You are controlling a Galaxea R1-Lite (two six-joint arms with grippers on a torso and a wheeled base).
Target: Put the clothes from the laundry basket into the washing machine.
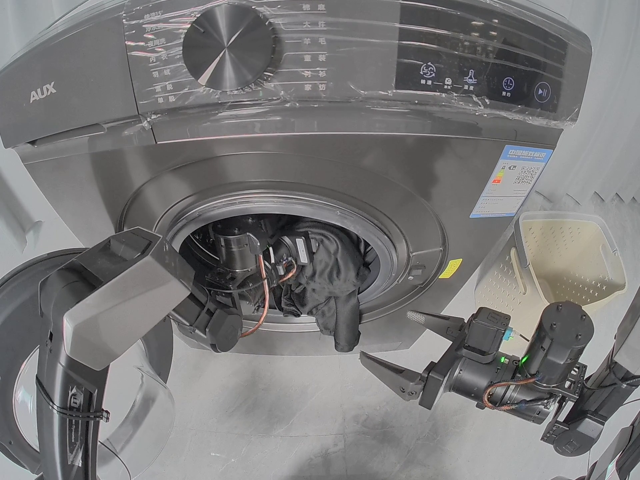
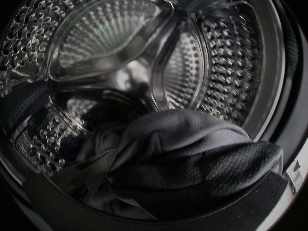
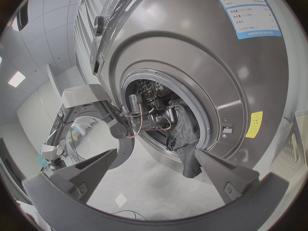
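While the left tool (image 2: 155, 154) sits inside the round opening of the grey metal front-loading washing machine (image 1: 400, 168), the dark grey knitted garment (image 1: 333, 281) lies bunched just in front of it and partly over it. One finger (image 2: 96, 164) of this tool stands out to the side and the cloth covers the other, so the tool looks spread, not pinching. From there the garment goes over the door rim and one end hangs outside. The right tool (image 1: 385, 335) is outside the machine, near that hanging end but apart from it, spread wide and holding nothing. Near it stands the cream perforated plastic laundry basket (image 1: 567, 255).
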